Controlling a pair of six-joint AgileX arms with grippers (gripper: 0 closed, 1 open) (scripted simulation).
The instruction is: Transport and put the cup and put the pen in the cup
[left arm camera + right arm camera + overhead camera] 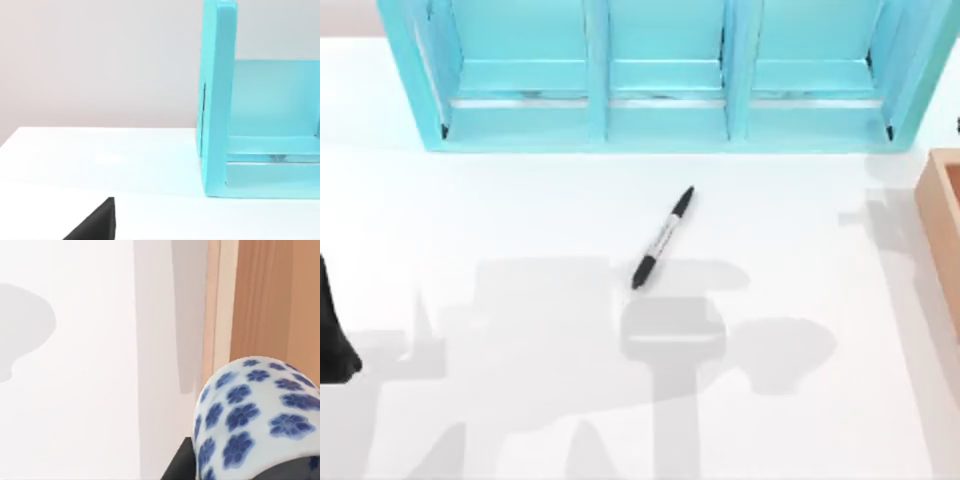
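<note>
Pen flat on table, top view; right wrist: cup close, seemingly grasped by right hand.

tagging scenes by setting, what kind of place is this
Likely a simulated desk or study tabletop: a plain white table with a turquoise three-bay shelf unit at the back, a pen lying loose mid-table, a wooden box at the right edge, and a blue-flowered cup.

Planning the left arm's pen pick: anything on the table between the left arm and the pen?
Nothing visible. The pen lies alone on bare white table mid-scene; the left arm sits at the top view's left edge. The blue shelf stands behind.
</note>
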